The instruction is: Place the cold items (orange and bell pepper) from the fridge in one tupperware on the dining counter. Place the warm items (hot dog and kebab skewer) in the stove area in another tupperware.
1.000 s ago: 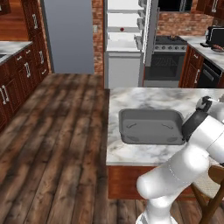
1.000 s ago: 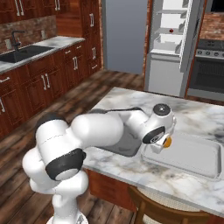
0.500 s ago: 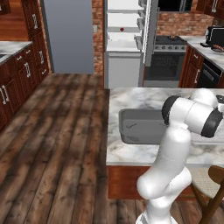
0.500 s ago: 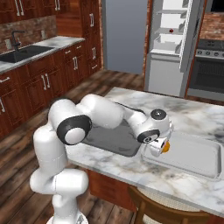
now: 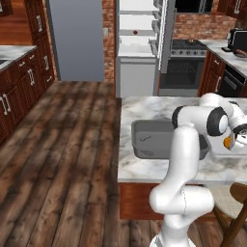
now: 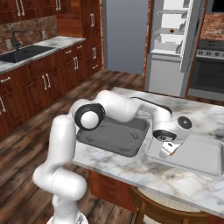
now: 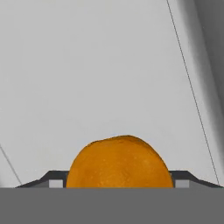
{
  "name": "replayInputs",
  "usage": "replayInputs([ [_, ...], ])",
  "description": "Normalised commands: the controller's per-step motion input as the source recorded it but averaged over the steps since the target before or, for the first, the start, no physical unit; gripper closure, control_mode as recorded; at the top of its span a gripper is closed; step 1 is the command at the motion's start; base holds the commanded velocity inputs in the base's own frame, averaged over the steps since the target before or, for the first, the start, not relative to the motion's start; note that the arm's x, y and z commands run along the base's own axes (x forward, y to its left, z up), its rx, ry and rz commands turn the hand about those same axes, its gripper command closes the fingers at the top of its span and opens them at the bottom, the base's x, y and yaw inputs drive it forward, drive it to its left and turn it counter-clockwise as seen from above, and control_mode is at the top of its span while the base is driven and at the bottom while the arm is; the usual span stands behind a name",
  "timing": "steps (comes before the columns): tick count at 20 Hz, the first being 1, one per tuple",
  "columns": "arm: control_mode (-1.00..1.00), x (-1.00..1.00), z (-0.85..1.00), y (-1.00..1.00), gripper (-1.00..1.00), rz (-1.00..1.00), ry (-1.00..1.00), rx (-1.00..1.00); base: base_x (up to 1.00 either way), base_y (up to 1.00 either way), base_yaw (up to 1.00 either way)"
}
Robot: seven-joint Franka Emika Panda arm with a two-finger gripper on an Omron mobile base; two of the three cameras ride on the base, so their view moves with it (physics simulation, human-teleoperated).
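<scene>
You have the orange (image 7: 119,161) clamped between the two dark fingers (image 7: 183,178) of the gripper (image 6: 168,151); in the hand view the fruit bulges up from between the tips on both sides, with the pale grey floor of a container behind it. From the right base view, the gripper hangs over the light tupperware (image 6: 199,155) on the right part of the marble dining counter (image 6: 131,164), with a sliver of orange showing at the fingers, just inside the container's near left corner. Whether the fruit touches the floor of the container you cannot tell from these angles. The dark grey tupperware (image 6: 116,135) sits just to the left of the light one on the same counter, partly behind the arm. In the left base view the gripper (image 5: 231,143) shows at the right edge with the orange (image 5: 227,142) in it, beside the dark tupperware (image 5: 147,142). Across the wooden floor, the fridge (image 5: 140,46) stands with its door open, and the stove (image 5: 185,62) is immediately right of it.
</scene>
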Motion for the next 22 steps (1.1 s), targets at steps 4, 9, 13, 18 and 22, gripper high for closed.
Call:
replayInputs([
  [4, -1.00, 0.44, -0.08, -0.09, -1.00, 0.00, 0.00, 0.18, 0.00, 0.00, 0.00],
  [9, -1.00, 0.01, -0.01, 0.08, -1.00, -0.06, -0.11, 0.04, 0.00, 0.00, 0.00],
  [13, -1.00, 0.00, -0.15, 0.60, -1.00, -0.21, -0.36, -0.06, 0.00, 0.00, 0.00],
  [18, -1.00, 0.04, -0.06, 0.70, -1.00, -0.28, -0.35, -0.07, 0.00, 0.00, 0.00],
  [22, -1.00, -0.63, 0.69, 0.26, -1.00, -0.09, -0.27, -0.03, 0.00, 0.00, 0.00],
])
